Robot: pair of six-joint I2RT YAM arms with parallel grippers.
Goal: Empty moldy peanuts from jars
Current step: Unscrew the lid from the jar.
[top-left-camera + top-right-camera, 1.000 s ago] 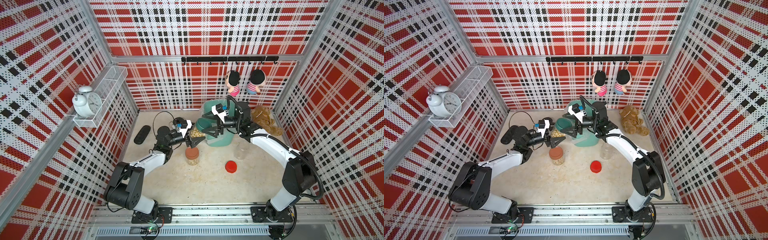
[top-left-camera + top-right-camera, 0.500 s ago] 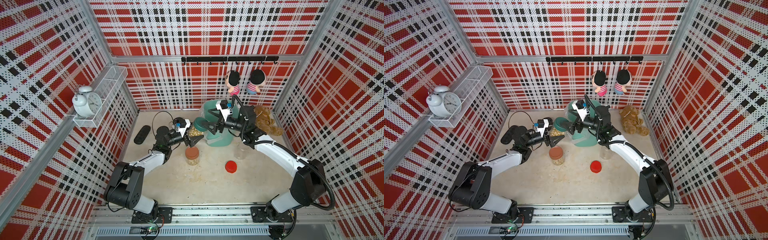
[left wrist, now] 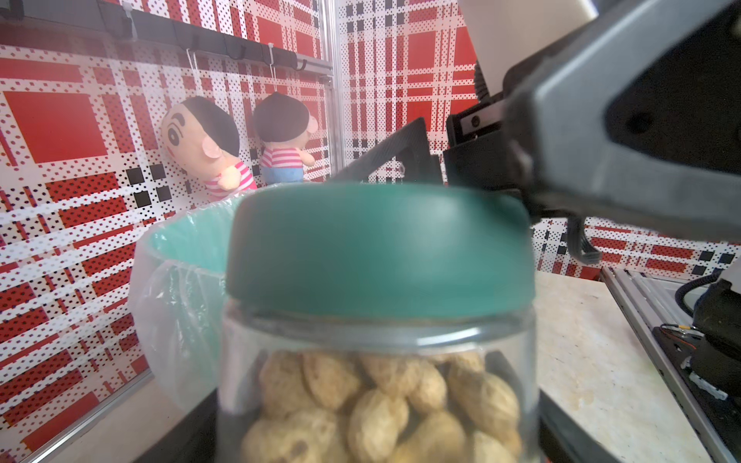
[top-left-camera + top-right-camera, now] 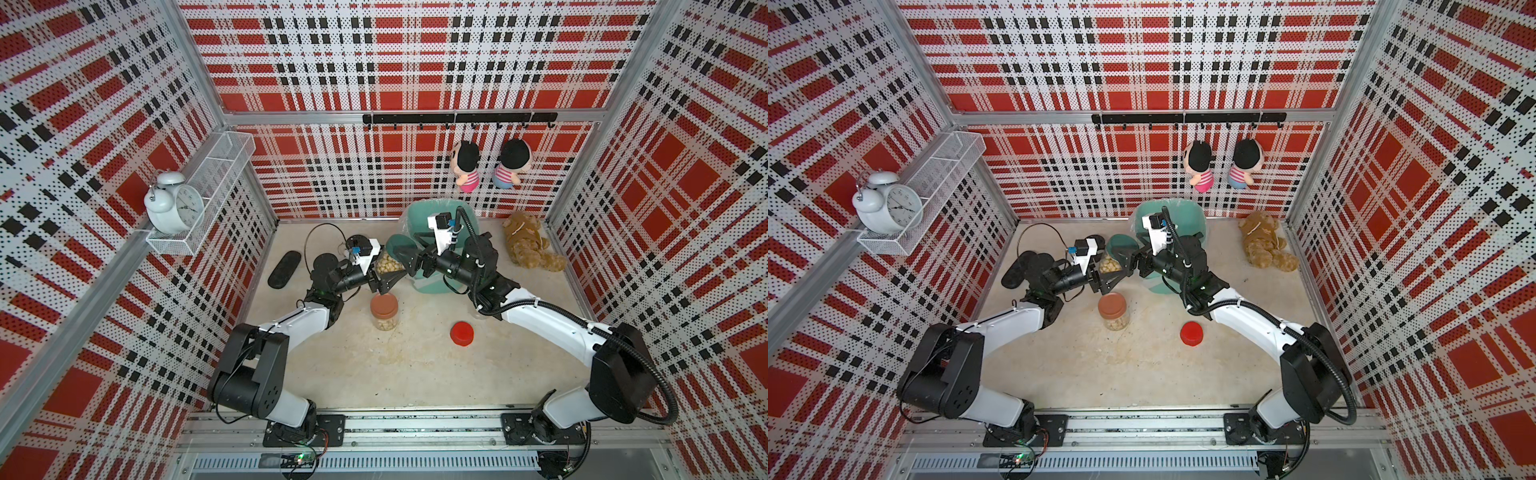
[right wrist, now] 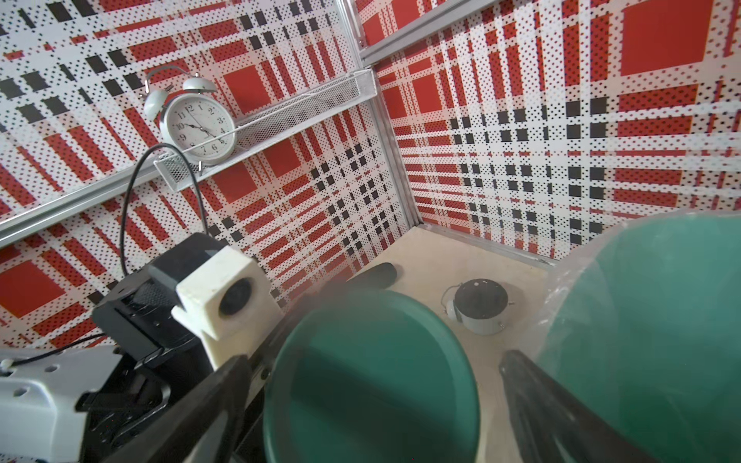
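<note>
In both top views we see the left gripper (image 4: 383, 272) clamped on a jar (image 4: 386, 266) of peanuts (image 4: 1109, 264), raised just beside the bin (image 4: 415, 210). The right gripper (image 4: 406, 261) is spread wide around its green lid (image 4: 397, 246). Our left wrist view shows the lid (image 3: 381, 248) seated over the peanuts (image 3: 373, 409). In our right wrist view it sits between open fingers (image 5: 216, 393) that are not yet gripping. We judge unscrewing is the step in hand, and next we'd close on the lid and twist.

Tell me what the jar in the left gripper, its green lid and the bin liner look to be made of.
The jar: clear, glossy, glass or rigid plastic, cannot tell which; the peanuts show through its wall.
The green lid: probably moulded plastic, opaque, smooth with a soft sheen.
The bin liner: thin clear plastic film, wrinkled, draped over the teal bin.
</note>
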